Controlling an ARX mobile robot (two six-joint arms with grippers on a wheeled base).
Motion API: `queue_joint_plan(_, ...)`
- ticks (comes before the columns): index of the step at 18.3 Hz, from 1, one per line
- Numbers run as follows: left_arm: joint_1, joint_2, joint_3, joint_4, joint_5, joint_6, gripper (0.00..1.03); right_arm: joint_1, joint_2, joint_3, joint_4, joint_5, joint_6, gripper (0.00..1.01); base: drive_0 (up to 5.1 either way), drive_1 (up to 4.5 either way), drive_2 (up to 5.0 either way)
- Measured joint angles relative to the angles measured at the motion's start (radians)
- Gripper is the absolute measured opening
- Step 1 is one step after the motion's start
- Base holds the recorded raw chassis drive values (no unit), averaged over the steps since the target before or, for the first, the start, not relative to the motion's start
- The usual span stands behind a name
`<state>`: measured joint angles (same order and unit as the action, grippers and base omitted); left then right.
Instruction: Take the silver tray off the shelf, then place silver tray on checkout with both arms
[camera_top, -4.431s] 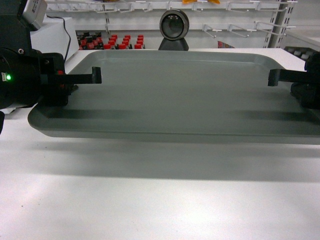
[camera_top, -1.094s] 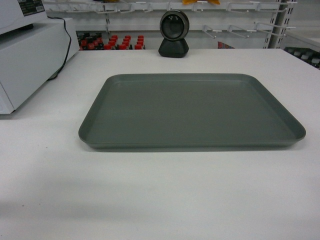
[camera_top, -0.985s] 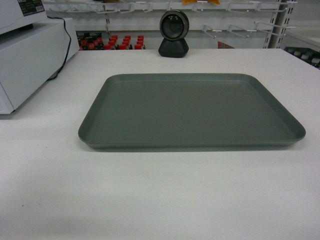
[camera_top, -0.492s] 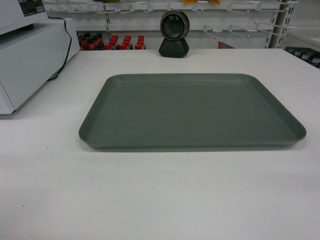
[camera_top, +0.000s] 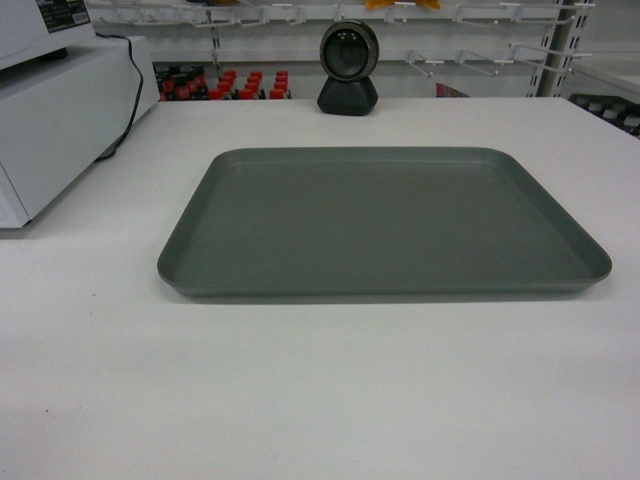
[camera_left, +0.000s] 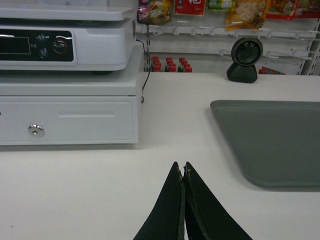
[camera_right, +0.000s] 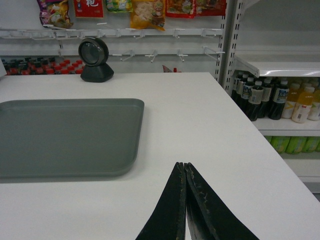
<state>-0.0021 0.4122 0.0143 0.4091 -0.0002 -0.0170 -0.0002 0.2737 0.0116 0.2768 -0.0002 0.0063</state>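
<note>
Landmark: the silver tray. Nearest the wrist cams, both end effectors sit clenched w/ nothing between the fingers — left end effector low over bare white worktop, near side of the tray's left front corner, apart from it; right end effector likewise off the tray's right front corner, not touching.

Tray lies flat on the worktop, long side across the head view, rim up, nothing on it. Neither arm shows in head view.

Left of the tray: white cash drawer w/ keyhole, register unit stacked on top, black cable trailing down its side. Behind the tray, at the worktop's far edge — black scanner, round lens facing fwd. Beyond that, red-capped bottles and snack bags on hooks. Right of the tray, past the worktop edge: shelf w/ drink bottles under it.
</note>
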Motion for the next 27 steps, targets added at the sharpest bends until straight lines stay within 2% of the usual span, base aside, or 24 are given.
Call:
queue_joint_plan(6, 0.000, -0.137, 0.000, -0.134, 0.000, 0.000, 0.01, 0.000, -0.090, 0.000, -0.092, 0.000, 0.000, 0.02, 0.0, 0.00, 0.0)
queue_joint_plan(9, 0.000, -0.164, 0.000, -0.159, 0.000, 0.000, 0.01, 0.000, -0.114, 0.000, -0.126, 0.000, 0.000, 0.02, 0.0, 0.00, 0.0)
queue_joint_plan(10, 0.000, -0.169, 0.000, -0.164, 0.000, 0.000, 0.01, 0.000, -0.142, 0.001, -0.166, 0.000, 0.000, 0.02, 0.0, 0.00, 0.0)
queue_joint_plan(11, 0.000, -0.180, 0.000, -0.175, -0.001, 0.000, 0.01, 0.000, -0.207, 0.001, -0.265, -0.003, 0.000, 0.02, 0.0, 0.00, 0.0)
queue_joint_plan(12, 0.000, -0.192, 0.000, -0.188, -0.001, 0.000, 0.01, 0.000, -0.268, 0.001, -0.278, 0.000, 0.000, 0.02, 0.0, 0.00, 0.0)
queue_joint_plan(16, 0.000, -0.241, 0.000, -0.239, 0.000, 0.000, 0.01, 0.000, -0.270, 0.001, -0.278, 0.000, 0.000, 0.02, 0.0, 0.00, 0.0)
queue_joint_plan(19, 0.000, -0.392, 0.000, -0.420, -0.002, 0.000, 0.01, 0.000, -0.270, 0.001, -0.282, 0.000, 0.000, 0.02, 0.0, 0.00, 0.0)
queue_joint_plan(22, 0.001, -0.404, 0.000, -0.413, 0.000, 0.002, 0.01, 0.000, -0.270, 0.001, -0.282, 0.000, 0.000, 0.02, 0.0, 0.00, 0.0)
queue_joint_plan(23, 0.001, -0.404, 0.000, -0.413, 0.000, 0.002, 0.29, 0.000, -0.270, 0.001, -0.281, 0.000, 0.000, 0.23, 0.0, 0.00, 0.0)
queue_joint_plan(24, 0.001, -0.404, 0.000, -0.413, 0.000, 0.002, 0.58, 0.000, -0.270, 0.001, -0.281, 0.000, 0.000, 0.53, 0.0, 0.00, 0.0)
queue_joint_plan(25, 0.001, -0.404, 0.000, -0.413, 0.000, 0.002, 0.74, 0.000, -0.270, 0.001, -0.281, 0.000, 0.000, 0.69, 0.0, 0.00, 0.0)
queue_joint_plan(27, 0.001, -0.404, 0.000, -0.413, 0.000, 0.002, 0.89, 0.000, -0.270, 0.001, -0.281, 0.000, 0.000, 0.86, 0.0, 0.00, 0.0)
